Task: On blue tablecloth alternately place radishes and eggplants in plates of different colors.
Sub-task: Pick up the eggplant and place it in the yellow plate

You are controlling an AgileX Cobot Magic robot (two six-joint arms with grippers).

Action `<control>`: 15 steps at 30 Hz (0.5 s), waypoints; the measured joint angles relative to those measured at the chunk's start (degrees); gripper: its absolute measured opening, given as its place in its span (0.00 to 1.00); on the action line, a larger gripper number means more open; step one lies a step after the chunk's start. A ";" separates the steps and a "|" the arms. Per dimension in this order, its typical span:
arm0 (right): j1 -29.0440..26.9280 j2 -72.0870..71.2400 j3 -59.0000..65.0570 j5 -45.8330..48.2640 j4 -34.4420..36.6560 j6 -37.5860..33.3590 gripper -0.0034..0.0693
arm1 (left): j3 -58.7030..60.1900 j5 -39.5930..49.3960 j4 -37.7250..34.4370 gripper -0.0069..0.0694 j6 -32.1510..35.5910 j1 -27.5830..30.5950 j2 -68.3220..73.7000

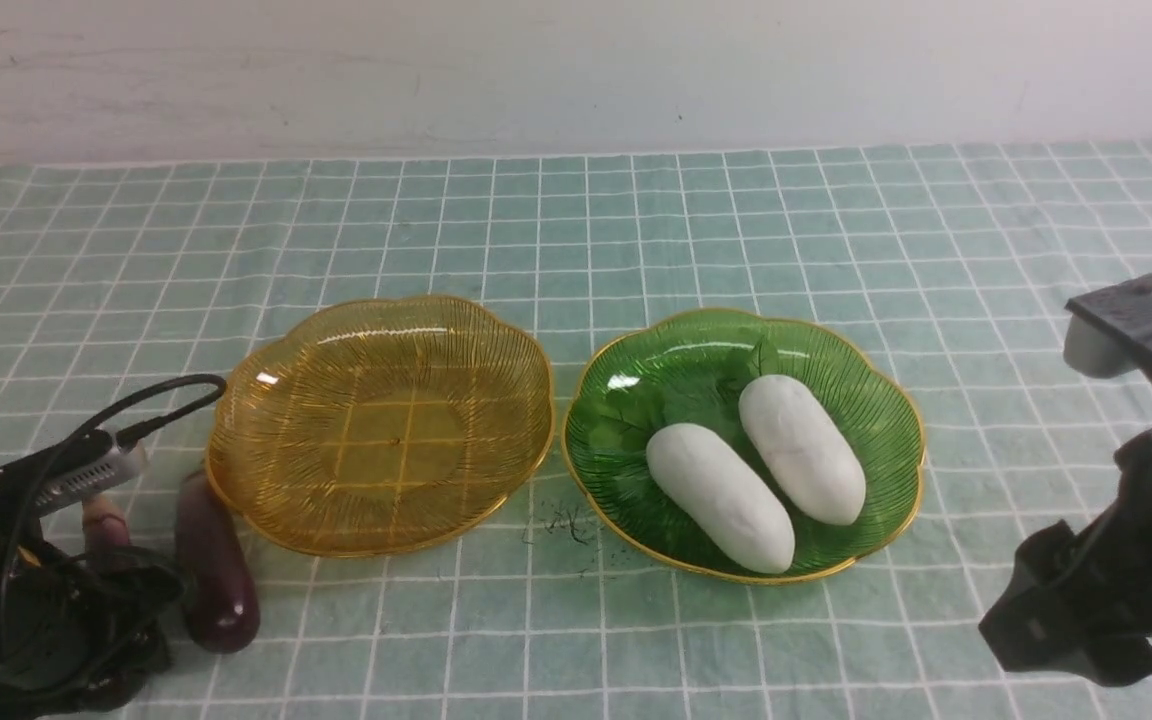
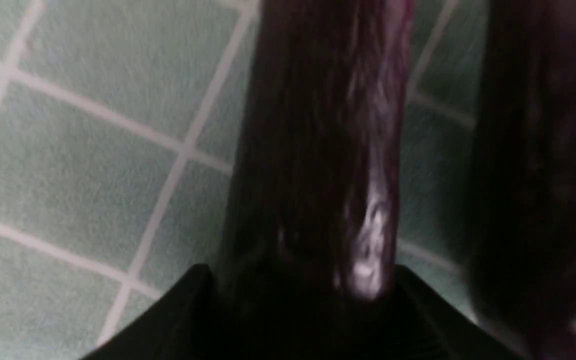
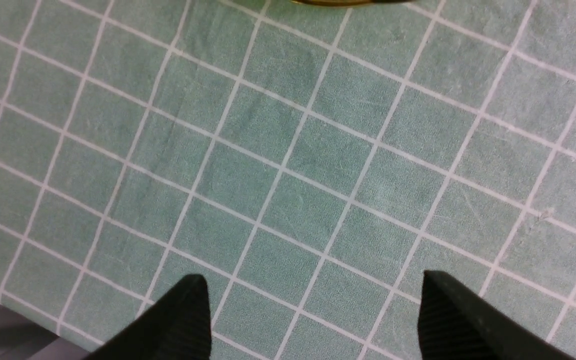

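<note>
Two white radishes (image 1: 721,495) (image 1: 801,448) lie side by side in the green plate (image 1: 626,400). The amber plate (image 1: 386,330) to its left holds nothing. My left arm (image 1: 26,600) hangs low at the near left over the blue tablecloth (image 1: 576,230). In the left wrist view my left gripper (image 2: 300,285) is part open around a dark purple eggplant (image 2: 318,150), whose pale stem end (image 1: 104,520) shows beside the arm. A second eggplant (image 1: 218,575) (image 2: 543,175) lies close beside it, free. My right gripper (image 3: 313,290) is open over bare cloth, holding nothing.
The right arm (image 1: 1116,580) stands at the near right, beside the green plate, whose rim (image 3: 338,2) just shows in the right wrist view. Small black marks (image 1: 561,525) dot the cloth between the plates. A white wall closes the back.
</note>
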 joint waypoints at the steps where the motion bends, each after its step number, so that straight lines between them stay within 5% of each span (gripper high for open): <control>1: 0.00 0.00 0.00 0.00 0.00 0.00 0.74 | 0.00 0.34 0.19 0.59 0.00 0.00 0.09; 15: 0.00 -0.07 0.00 0.00 0.00 0.00 0.74 | -10.23 22.52 8.39 0.53 0.18 0.00 -12.06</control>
